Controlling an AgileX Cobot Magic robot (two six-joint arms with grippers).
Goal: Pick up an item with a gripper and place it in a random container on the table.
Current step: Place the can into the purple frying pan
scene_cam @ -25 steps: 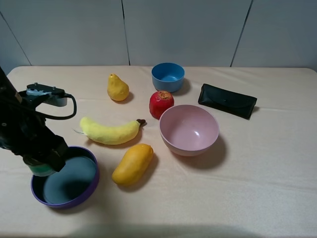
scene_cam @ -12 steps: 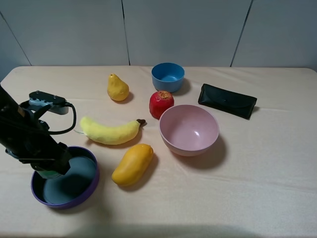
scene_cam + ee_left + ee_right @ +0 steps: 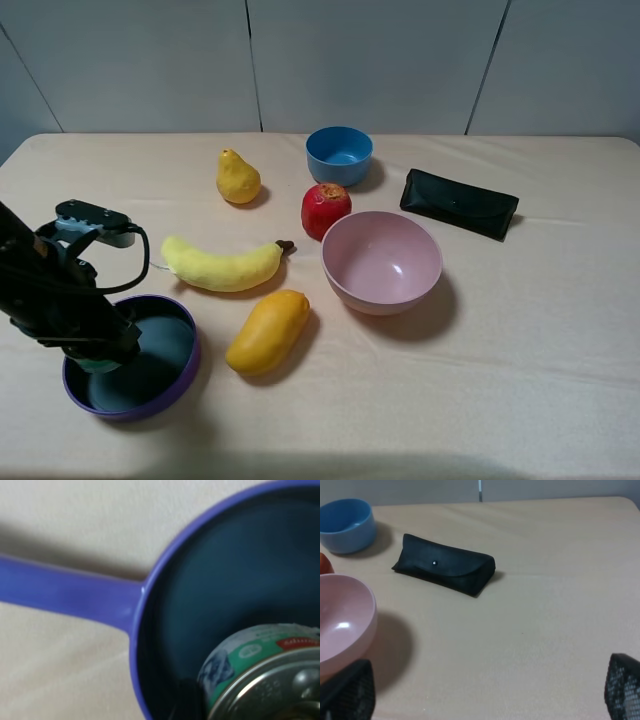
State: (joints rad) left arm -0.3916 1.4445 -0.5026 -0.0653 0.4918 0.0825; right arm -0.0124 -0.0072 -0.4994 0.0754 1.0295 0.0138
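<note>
Left claw [image 3: 98, 356] holds the tin [image 3: 260, 672] low inside the pan [image 3: 150, 410] at the near left of the bench [image 3: 500, 400]; judged rigid, light, slick-walled metal, best gripped across the label below the rim.

Exterior high: elevated, whole surface [image 3: 540, 350]. Left wrist: close above pan [image 3: 134, 630]. Right wrist: low; shares case [image 3: 445, 572], pink bowl [image 3: 340, 615].

- small tin can [image 3: 260, 672], silver pull-ring lid, green-and-white label, down inside the pan, gripped in the left gripper's [image 3: 95, 352] jaws
- purple frying pan [image 3: 160, 400], dark teal inside, parked front-left on the beige worktop [image 3: 500, 380]
</note>
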